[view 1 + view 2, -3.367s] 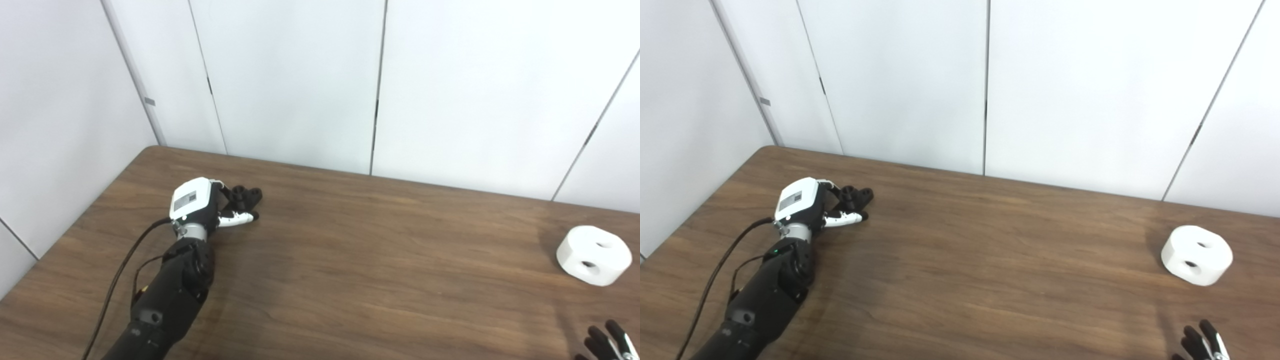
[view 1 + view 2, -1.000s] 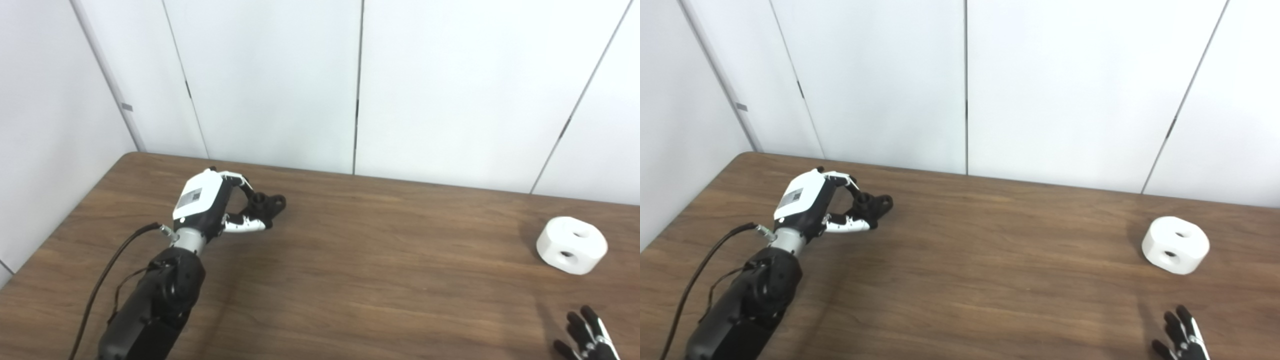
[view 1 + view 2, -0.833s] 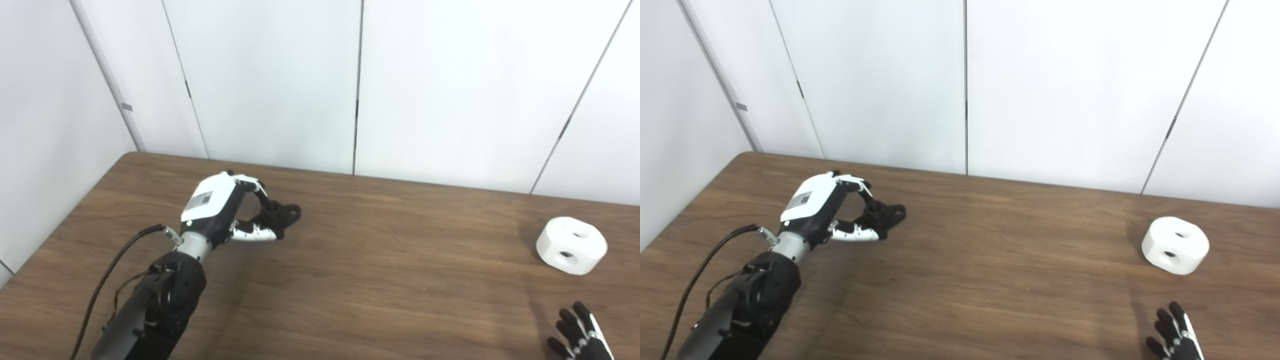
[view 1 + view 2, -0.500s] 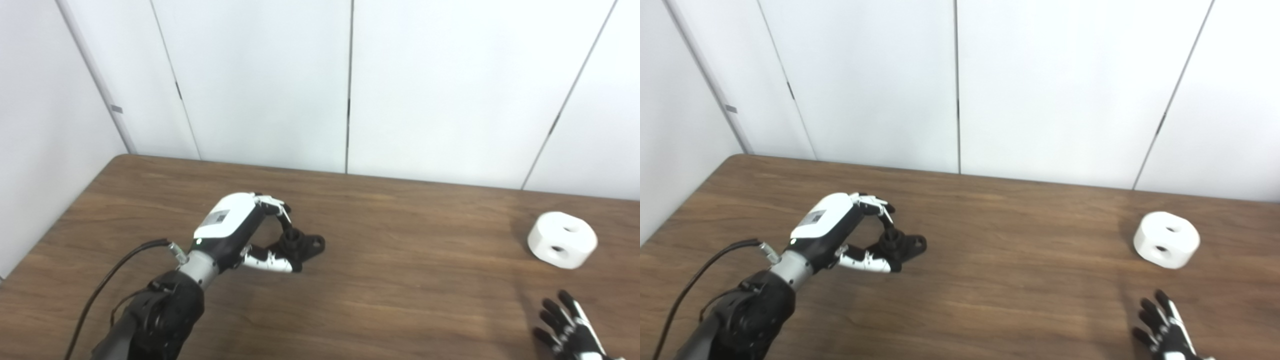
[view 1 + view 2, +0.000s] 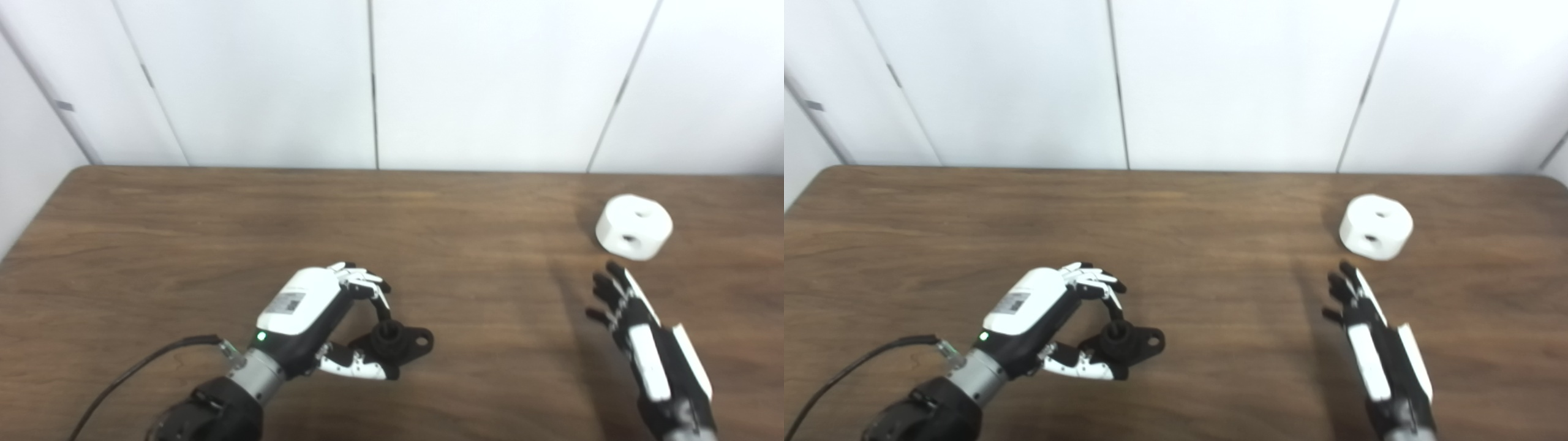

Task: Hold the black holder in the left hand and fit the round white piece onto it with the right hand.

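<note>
Two hands are over the wooden table (image 5: 184, 233): the left hand (image 5: 318, 318) has its fingers and thumb clamped on the black holder (image 5: 398, 340), held near the table's front edge. The right hand (image 5: 637, 331) is empty with fingers spread apart, pointing toward the round white piece (image 5: 634, 226), which lies on the table just beyond its fingertips, well apart from the holder.

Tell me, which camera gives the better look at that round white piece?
The right eye view: the round white piece sits further from the picture's edge, both holes showing. The left eye view shows the same piece, equally unobstructed, nearer the right border.
</note>
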Motion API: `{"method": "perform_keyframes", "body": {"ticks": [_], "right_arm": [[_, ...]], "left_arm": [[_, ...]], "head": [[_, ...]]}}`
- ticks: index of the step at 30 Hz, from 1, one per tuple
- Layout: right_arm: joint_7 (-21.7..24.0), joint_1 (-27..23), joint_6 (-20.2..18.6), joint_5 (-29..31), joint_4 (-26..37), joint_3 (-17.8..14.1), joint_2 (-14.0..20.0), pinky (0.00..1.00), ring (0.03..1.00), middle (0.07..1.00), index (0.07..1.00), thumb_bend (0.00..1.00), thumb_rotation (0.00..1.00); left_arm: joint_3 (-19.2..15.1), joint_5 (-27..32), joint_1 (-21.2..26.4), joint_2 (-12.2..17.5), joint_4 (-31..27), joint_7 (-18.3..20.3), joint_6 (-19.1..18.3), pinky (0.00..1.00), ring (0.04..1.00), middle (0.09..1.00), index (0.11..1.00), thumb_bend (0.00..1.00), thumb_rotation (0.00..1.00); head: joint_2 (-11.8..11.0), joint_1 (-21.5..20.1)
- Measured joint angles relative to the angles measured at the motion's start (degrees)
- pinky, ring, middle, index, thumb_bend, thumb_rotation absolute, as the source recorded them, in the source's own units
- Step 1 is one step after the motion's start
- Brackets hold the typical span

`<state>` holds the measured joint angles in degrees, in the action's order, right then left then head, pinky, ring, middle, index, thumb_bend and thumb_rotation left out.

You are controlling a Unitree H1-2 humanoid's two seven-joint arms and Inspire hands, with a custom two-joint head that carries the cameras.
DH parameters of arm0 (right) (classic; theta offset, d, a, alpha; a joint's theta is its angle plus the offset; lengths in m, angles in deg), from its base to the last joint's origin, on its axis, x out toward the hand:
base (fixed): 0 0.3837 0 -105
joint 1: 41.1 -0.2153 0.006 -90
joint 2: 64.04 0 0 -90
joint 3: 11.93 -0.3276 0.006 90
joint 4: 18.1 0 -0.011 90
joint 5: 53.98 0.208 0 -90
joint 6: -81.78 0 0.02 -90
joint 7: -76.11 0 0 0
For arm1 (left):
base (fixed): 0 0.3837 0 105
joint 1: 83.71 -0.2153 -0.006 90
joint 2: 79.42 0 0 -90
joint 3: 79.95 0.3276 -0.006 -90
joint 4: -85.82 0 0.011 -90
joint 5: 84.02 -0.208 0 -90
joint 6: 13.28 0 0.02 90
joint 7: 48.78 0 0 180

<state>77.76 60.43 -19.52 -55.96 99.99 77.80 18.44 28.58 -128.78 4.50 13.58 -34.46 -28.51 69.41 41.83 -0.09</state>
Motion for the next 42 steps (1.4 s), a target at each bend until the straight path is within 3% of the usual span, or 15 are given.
{"method": "perform_keyframes", "body": {"ticks": [5, 15, 22, 32, 35, 38, 39, 41, 42], "right_arm": [[-0.9, -1.1, -3.2, -0.4, 2.6, 0.7, -0.5, 0.84, 0.929, 0.932, 0.961, 0.64, 1.0], [-1.7, -2.5, -8.4, -2.4, 6.7, 1.4, -1.2, 0.86, 0.925, 0.924, 0.953, 0.64, 1.0], [-1.8, -2.8, -12.4, -2.6, 9.4, 0.0, -1.3, 0.85, 0.923, 0.918, 0.946, 0.65, 1.0], [-1.7, -2.8, -12.8, -1.7, 10.9, -2.8, -0.9, 0.85, 0.919, 0.916, 0.945, 0.67, 1.0], [-1.7, -2.8, -12.8, -1.0, 11.2, -3.9, -0.7, 0.86, 0.93, 0.924, 0.945, 0.64, 0.96], [-1.6, -2.9, -12.8, -0.2, 11.3, -5.0, -0.5, 0.88, 0.934, 0.924, 0.937, 0.63, 0.84], [-1.6, -3.0, -13.1, -0.2, 11.6, -5.4, -0.3, 0.9, 0.937, 0.921, 0.933, 0.63, 0.8], [-1.6, -3.7, -14.2, -0.4, 12.6, -5.7, 0.6, 0.91, 0.937, 0.918, 0.93, 0.62, 0.71], [-1.5, -4.2, -14.9, -0.4, 13.3, -6.0, 1.3, 0.9, 0.933, 0.92, 0.934, 0.62, 0.67]], "left_arm": [[2.9, -5.2, -3.4, -0.6, 0.0, 0.0, 4.3, 0.93, 0.854, 0.778, 0.487, 0.52, 0.05], [4.6, -10.1, -7.0, -2.7, 2.8, -2.2, 9.0, 0.91, 0.852, 0.772, 0.487, 0.52, 0.05], [4.3, -11.5, -7.3, -3.7, 4.7, -5.5, 10.9, 0.89, 0.848, 0.77, 0.487, 0.52, 0.05], [4.5, -12.3, -7.9, -5.2, 6.2, -7.8, 10.9, 0.89, 0.843, 0.771, 0.488, 0.52, 0.05], [4.6, -12.3, -8.1, -5.4, 6.8, -8.6, 10.9, 0.89, 0.842, 0.767, 0.487, 0.52, 0.05], [4.6, -12.2, -8.0, -5.4, 7.3, -9.2, 11.2, 0.89, 0.84, 0.768, 0.487, 0.52, 0.05], [4.5, -12.1, -8.0, -5.4, 7.6, -9.4, 11.2, 0.9, 0.841, 0.767, 0.487, 0.52, 0.05], [4.5, -11.8, -8.0, -5.4, 8.1, -10.2, 11.4, 0.9, 0.843, 0.766, 0.487, 0.52, 0.05], [4.5, -11.7, -8.0, -5.3, 8.3, -10.4, 11.5, 0.91, 0.844, 0.766, 0.487, 0.52, 0.05]], "head": [[2.5, -2.0], [6.5, -3.8], [7.8, -3.8], [8.4, -4.1], [8.1, -5.3], [8.1, -5.3], [8.1, -7.4], [8.1, -7.4], [7.6, -10.4]]}}
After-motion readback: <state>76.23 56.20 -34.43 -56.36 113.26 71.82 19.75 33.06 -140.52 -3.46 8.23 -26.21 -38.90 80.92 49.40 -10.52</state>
